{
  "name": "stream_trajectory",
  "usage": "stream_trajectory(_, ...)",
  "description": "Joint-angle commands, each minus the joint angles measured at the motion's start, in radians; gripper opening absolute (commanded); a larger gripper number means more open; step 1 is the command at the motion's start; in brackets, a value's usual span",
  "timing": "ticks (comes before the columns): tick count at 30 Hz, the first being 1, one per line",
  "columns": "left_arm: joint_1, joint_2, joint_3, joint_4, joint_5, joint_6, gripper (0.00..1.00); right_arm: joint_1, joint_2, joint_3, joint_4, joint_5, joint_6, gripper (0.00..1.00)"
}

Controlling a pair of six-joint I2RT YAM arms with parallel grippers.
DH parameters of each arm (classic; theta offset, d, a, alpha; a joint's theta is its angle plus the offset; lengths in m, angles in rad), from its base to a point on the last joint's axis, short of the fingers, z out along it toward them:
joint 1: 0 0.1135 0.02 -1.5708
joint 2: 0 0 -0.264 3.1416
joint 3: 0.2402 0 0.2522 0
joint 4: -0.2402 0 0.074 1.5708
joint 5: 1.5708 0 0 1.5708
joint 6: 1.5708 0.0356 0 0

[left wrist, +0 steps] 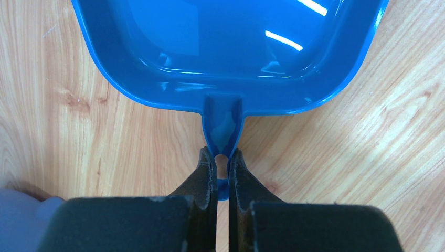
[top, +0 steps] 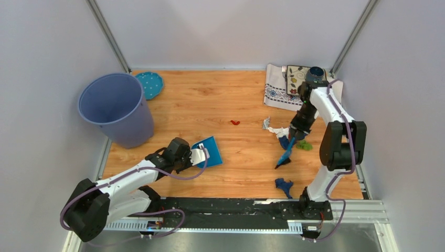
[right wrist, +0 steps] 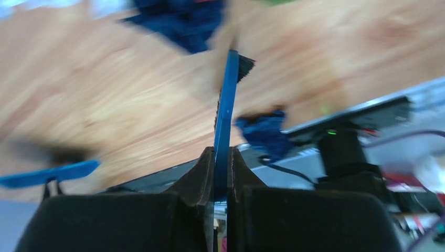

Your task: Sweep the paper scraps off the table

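Observation:
My left gripper point(top: 198, 156) is shut on the handle of a blue dustpan point(top: 209, 151), which lies flat on the table point(top: 210, 100); the left wrist view shows the pan point(left wrist: 231, 47) and my gripper point(left wrist: 223, 157) on its handle. My right gripper point(top: 297, 135) is shut on a blue brush point(top: 285, 156) whose black bristles touch the table; the right wrist view, blurred, shows the brush point(right wrist: 225, 110). Paper scraps lie about: red point(top: 235, 122), white-grey point(top: 274, 127), dark blue point(top: 284, 140), green point(top: 304, 145), and another dark blue one point(top: 284, 185) near the front rail.
A blue-grey bucket point(top: 115, 108) stands at the left, a teal dotted lid point(top: 149, 84) behind it. A patterned white cloth point(top: 281, 89) with a dark cup point(top: 315, 74) lies at the back right. A black metal rail point(top: 225, 207) runs along the front edge.

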Motion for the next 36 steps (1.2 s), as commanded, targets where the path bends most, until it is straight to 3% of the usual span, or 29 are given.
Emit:
stream_trajectory(1, 0.003, 0.005, -0.007, -0.03, 0.036, 0.007, 0.0, 0.129, -0.046, 0.066, 0.012, -0.268, 0.212, 0.0)
stream_trajectory(3, 0.003, -0.003, -0.016, -0.024, 0.039, 0.01, 0.0, 0.182, -0.041, 0.131, 0.055, -0.284, 0.236, 0.0)
stream_trajectory(5, 0.003, -0.008, -0.023, -0.023, 0.037, 0.012, 0.0, 0.209, 0.006, 0.251, -0.023, -0.183, 0.185, 0.0)
stream_trajectory(6, 0.003, -0.009, -0.023, -0.024, 0.039, 0.012, 0.0, 0.235, 0.029, 0.432, -0.085, -0.121, 0.146, 0.0)
stream_trajectory(7, 0.003, -0.011, -0.023, -0.024, 0.04, 0.012, 0.0, 0.247, 0.055, 0.51, -0.18, 0.018, 0.065, 0.0)
stream_trajectory(8, 0.003, -0.015, -0.023, -0.026, 0.045, 0.012, 0.0, 0.261, 0.03, 0.538, -0.18, 0.033, 0.015, 0.0)
stream_trajectory(11, 0.003, -0.022, -0.022, -0.029, 0.059, 0.013, 0.0, 0.272, -0.095, 0.387, -0.178, 0.099, 0.075, 0.0)
stream_trajectory(13, 0.003, -0.02, -0.022, -0.027, 0.057, 0.015, 0.0, 0.272, -0.184, 0.192, -0.18, 0.002, 0.059, 0.0)
stream_trajectory(17, 0.003, -0.022, -0.023, -0.024, 0.048, 0.015, 0.0, 0.27, -0.332, -0.026, -0.183, -0.115, 0.062, 0.0)
stream_trajectory(26, 0.003, -0.035, -0.028, -0.024, 0.071, 0.013, 0.0, 0.209, -0.55, -0.213, -0.183, 0.035, 0.017, 0.0)
stream_trajectory(30, 0.003, -0.037, -0.031, -0.023, 0.085, 0.013, 0.0, 0.207, -0.584, -0.256, -0.183, 0.266, 0.005, 0.0)
stream_trajectory(36, 0.003, -0.026, -0.031, -0.02, 0.105, 0.013, 0.0, 0.157, -0.583, -0.239, -0.184, 0.207, -0.07, 0.0)
